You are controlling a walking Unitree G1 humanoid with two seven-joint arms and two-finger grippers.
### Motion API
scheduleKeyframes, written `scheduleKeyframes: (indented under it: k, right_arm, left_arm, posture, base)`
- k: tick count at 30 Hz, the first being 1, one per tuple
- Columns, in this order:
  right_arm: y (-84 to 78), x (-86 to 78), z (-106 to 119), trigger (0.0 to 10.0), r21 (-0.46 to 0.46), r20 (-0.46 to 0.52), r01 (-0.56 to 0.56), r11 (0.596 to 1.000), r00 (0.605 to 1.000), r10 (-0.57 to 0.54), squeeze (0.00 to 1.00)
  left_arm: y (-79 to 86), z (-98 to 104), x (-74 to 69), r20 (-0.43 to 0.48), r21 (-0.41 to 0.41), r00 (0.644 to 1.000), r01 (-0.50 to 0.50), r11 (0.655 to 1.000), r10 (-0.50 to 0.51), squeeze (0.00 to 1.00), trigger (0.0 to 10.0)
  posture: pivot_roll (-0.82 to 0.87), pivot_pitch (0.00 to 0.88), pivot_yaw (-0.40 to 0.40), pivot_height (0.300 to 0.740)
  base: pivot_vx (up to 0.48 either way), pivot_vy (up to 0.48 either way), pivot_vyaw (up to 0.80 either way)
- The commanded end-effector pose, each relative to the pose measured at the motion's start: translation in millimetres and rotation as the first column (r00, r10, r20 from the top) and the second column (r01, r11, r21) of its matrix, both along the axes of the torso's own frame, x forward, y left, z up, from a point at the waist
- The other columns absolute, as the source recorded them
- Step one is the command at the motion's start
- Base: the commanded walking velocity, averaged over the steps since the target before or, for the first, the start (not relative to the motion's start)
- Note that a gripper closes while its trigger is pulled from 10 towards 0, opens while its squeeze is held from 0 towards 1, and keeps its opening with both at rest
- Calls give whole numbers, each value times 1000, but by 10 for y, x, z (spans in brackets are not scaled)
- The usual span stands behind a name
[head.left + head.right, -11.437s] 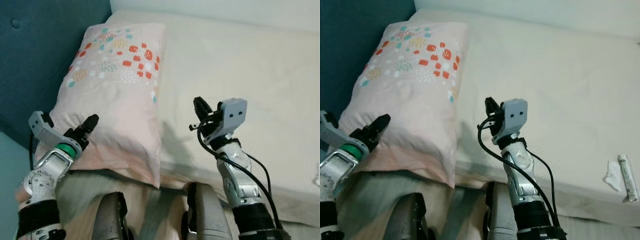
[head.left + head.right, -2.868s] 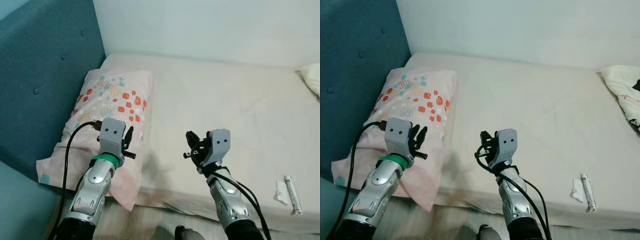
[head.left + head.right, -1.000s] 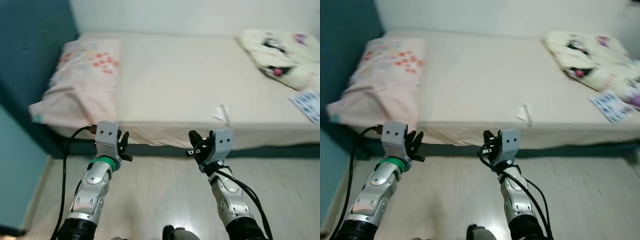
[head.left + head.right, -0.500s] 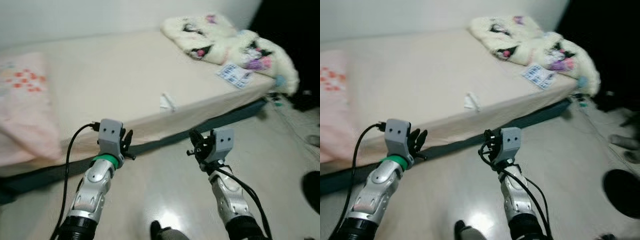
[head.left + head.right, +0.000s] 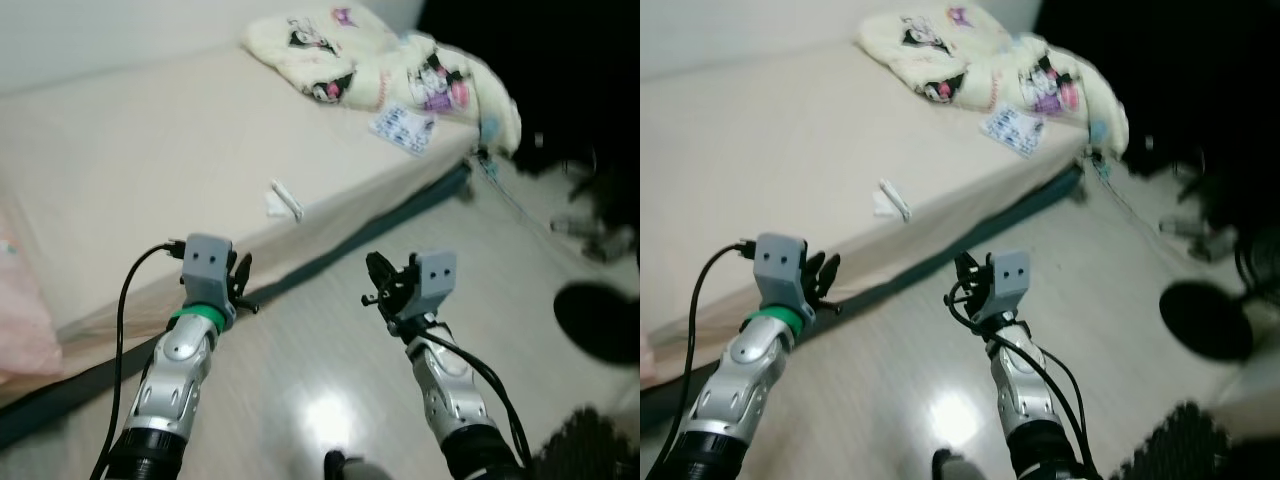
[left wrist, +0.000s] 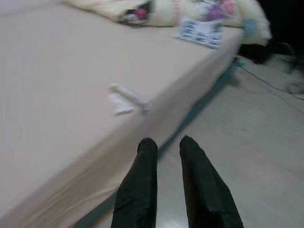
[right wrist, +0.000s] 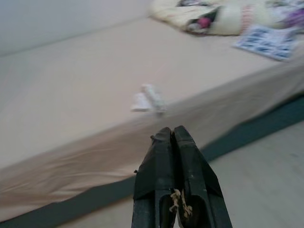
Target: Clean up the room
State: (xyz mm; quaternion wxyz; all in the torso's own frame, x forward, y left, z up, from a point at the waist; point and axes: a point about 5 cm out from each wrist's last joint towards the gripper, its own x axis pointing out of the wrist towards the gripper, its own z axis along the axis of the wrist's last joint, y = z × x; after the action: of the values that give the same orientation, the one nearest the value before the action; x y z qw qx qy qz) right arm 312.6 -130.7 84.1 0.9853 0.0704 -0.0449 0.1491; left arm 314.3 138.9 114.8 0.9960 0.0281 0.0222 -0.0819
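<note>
Facing bed (image 5: 120,170), right gripper (image 7: 173,137) pressed together.

White tube (image 5: 288,198) beside crumpled tissue (image 5: 275,209) — near bed (image 5: 120,170) edge (blurred).

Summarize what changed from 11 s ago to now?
The left gripper was at the pink pillow's near corner; it has since drawn back empty, fingers slightly apart. The camera swung right, away from the pillow, so the view now takes in the bed's far end with the fleece blanket. The right gripper stayed shut and empty. The tube and tissue lie unmoved on the bed.
</note>
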Motion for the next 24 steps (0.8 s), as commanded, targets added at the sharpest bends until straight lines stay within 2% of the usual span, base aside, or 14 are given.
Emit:
scheduleKeyframes:
  k: [1,7,24]
  right_arm:
    - [1,-13,-8,10000,-17,4,-2,1000,1000,2,0]
    - [57,-22,0,10000,-27,15,-29,999,999,29,0]
    - [45,-25,14,10000,-29,22,-36,999,999,37,0]
  left_arm:
    - [3,-58,-28,-9,19,1000,-4,1000,4,0,10000]
    - [43,-39,-14,17,37,999,-29,999,28,0,10000]
    - [19,-61,-6,21,45,999,-33,998,32,0,10000]
  posture:
    - [11,92,23,740]
    - [11,94,21,740]
    - [6,88,16,740]
  base:
    - [0,0,0]
    - [381,0,0]
    - [459,0,0]
